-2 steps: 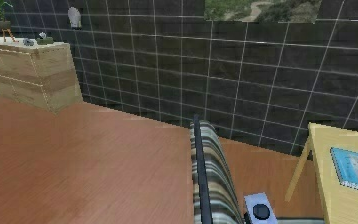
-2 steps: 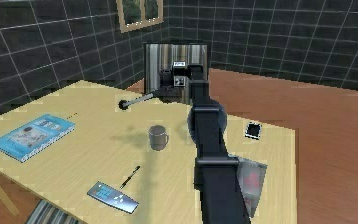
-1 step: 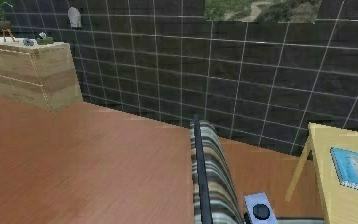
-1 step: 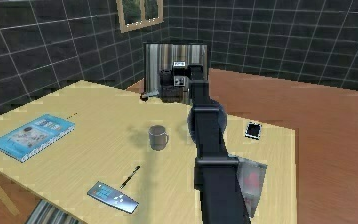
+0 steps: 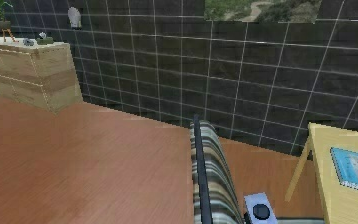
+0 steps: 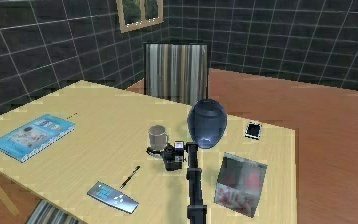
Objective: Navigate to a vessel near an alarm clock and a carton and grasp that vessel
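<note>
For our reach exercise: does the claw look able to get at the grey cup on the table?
Probably yes: the claw is right by the grey cup, nothing seems to stand between them, and the dark blue rounded thing stands aside.

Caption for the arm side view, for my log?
The pincer near a grey cup on a wooden table, carton beside the arm.

Table (image 6: 97, 140): pale wood, matt, faint grain
Floor (image 5: 87, 160): reddish wood planks, smooth, slight sheen
Wall (image 5: 187, 60): dark square tiles, smooth, pale grout lines
Chair (image 6: 175, 70): striped cloth, matt
Book (image 6: 32, 135): blue paper cover, glossy
Carton (image 6: 240, 183): printed card faces, semi-gloss
Grey cup (image 6: 159, 135): smooth, matt; metal or ceramic, cannot tell
Dark blue domed thing (image 6: 207, 122): smooth, glossy highlight
Arm (image 6: 195, 190): dark, matt, hard finish
Cabinet (image 5: 32, 72): pale wood, matt, visible grain
</note>
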Robot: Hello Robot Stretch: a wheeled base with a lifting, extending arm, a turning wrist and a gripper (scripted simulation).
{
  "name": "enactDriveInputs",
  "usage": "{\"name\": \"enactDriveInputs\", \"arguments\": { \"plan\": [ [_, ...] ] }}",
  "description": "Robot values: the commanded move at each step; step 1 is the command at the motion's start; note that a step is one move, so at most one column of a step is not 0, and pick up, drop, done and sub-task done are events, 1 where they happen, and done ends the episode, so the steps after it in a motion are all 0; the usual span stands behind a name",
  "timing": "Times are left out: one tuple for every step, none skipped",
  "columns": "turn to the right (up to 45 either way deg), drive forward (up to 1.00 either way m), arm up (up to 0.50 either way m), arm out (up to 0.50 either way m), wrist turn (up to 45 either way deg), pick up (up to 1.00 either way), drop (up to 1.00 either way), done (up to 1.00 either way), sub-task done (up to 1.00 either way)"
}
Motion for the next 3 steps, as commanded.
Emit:
{"name": "enactDriveInputs", "arguments": {
  "plan": [
    [0.0, 0.0, 0.0, 0.0, 0.0, 1.0, 0.0, 0.0, 0.0],
    [0.0, 0.0, 0.1, 0.0, 0.0, 0.0, 0.0, 0.0, 0.0],
    [0.0, 0.0, 0.0, 0.0, 0.0, 0.0, 0.0, 1.0, 0.0]
  ]
}}
